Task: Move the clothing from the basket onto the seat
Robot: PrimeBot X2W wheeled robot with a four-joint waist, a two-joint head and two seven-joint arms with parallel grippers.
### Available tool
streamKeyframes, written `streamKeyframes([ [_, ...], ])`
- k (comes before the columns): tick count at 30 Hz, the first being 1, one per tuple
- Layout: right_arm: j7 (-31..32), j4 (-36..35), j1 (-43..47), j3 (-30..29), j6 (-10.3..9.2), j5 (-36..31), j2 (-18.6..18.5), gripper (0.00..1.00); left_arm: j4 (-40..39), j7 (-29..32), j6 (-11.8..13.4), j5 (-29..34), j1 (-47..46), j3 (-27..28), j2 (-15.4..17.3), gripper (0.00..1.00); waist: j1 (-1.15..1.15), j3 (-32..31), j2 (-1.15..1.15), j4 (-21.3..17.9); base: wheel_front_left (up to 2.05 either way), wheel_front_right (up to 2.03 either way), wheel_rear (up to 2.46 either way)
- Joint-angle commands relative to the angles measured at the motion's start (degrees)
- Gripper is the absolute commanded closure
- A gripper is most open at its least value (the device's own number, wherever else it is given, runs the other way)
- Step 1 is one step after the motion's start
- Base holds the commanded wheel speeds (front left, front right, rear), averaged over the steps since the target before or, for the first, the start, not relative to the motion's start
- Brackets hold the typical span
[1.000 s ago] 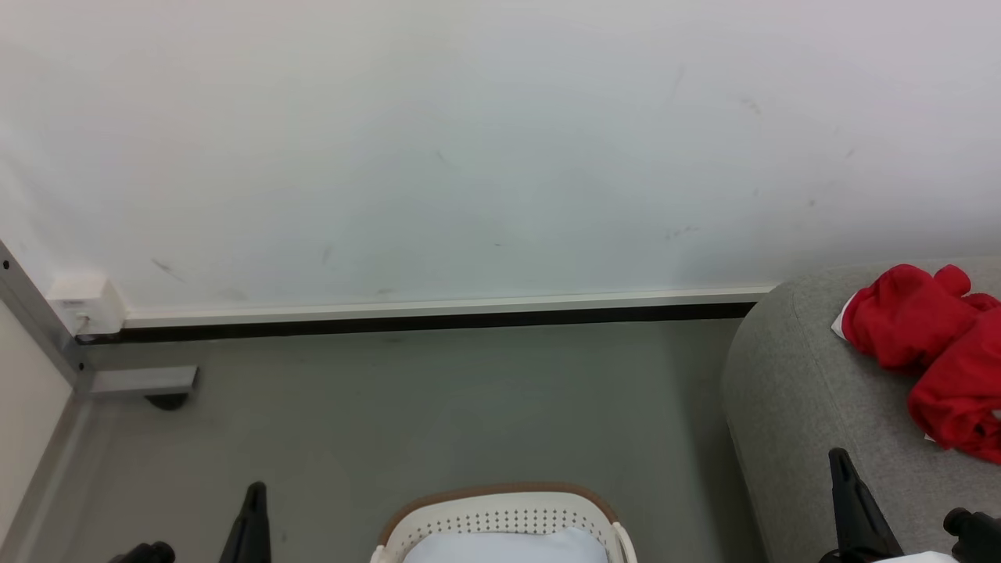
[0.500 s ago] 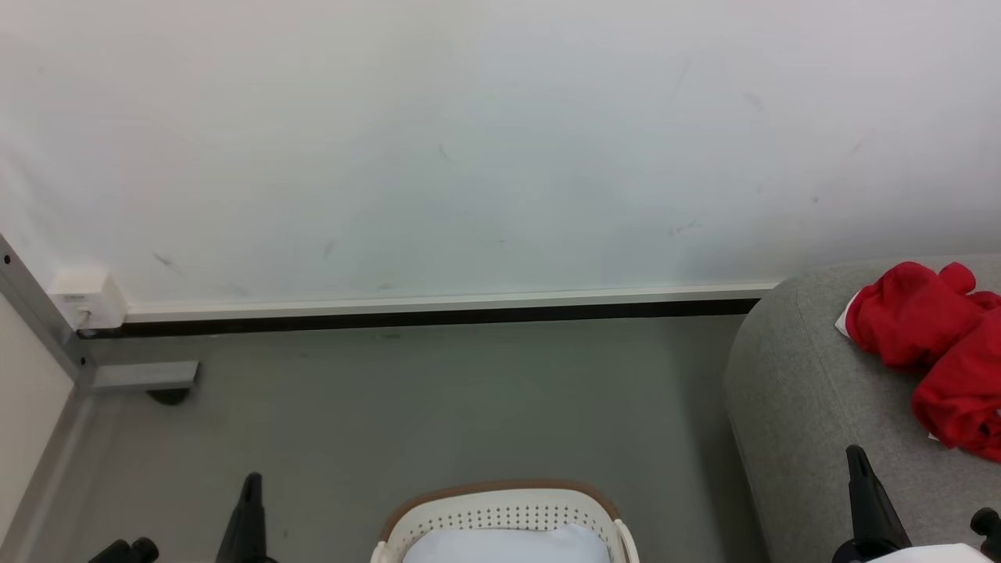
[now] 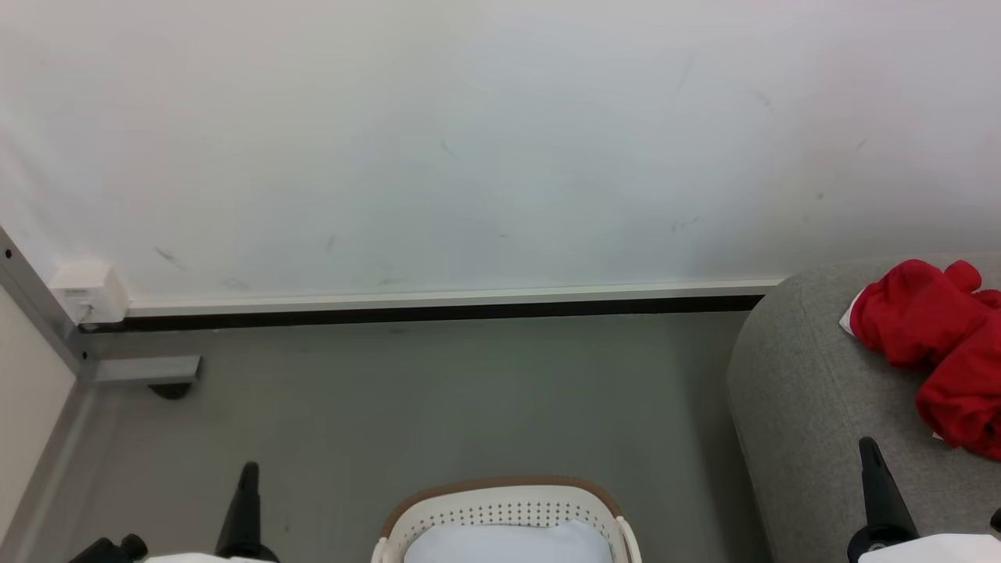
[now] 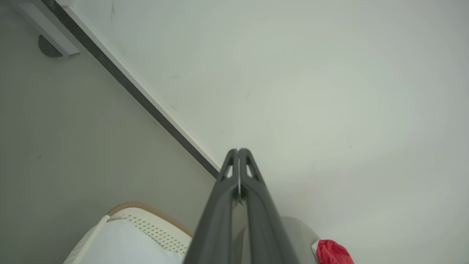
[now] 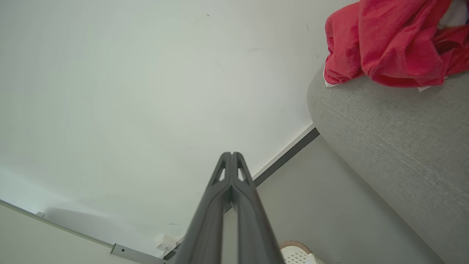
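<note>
Soft bright red clothing [image 3: 927, 328]: heaped on the large grey fabric seat [image 3: 790, 407], cut off at the right edge.
Oval white perforated plastic basket [image 3: 500, 508]: brown-rimmed, on the floor, lower part cropped.
Left hand [image 4: 238, 151]: clenched, empty.
Right hand [image 5: 232, 154]: clenched, empty.

Near half of basket [image 3: 500, 512] below frame — clothing [image 3: 927, 324] past right edge.

**Seat [image 3: 805, 407] right, basket [image 3: 500, 508] left**

The clothing [image 3: 931, 344] lies on the seat, at the right. The basket stands on the floor [image 3: 438, 399] left of it, with what may be a lining [image 3: 504, 546] inside. The wall [image 3: 469, 141] runs behind both.
</note>
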Motion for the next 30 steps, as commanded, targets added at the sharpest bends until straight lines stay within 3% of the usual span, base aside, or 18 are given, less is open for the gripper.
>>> streamKeyframes([
  [1, 0.4, -0.7, -1.4, -0.7, -0.04, 1.5, 0.1, 1.0, -0.7, 0.5, -0.3, -1.7, -1.4, 0.3, 0.4, 1.0, 0.0, 0.0, 0.0, 0.0, 0.0, 0.0, 0.0],
  [30, 4.9, -1.0, -2.3, -3.9, -0.07, 15.6, 0.8, 1.0, -0.9, 4.9, -0.6, -18.0, -2.9, 1.3, 0.5, 1.0, 0.0, 1.0, 0.0, 0.6, 0.0, 0.0, 0.0],
])
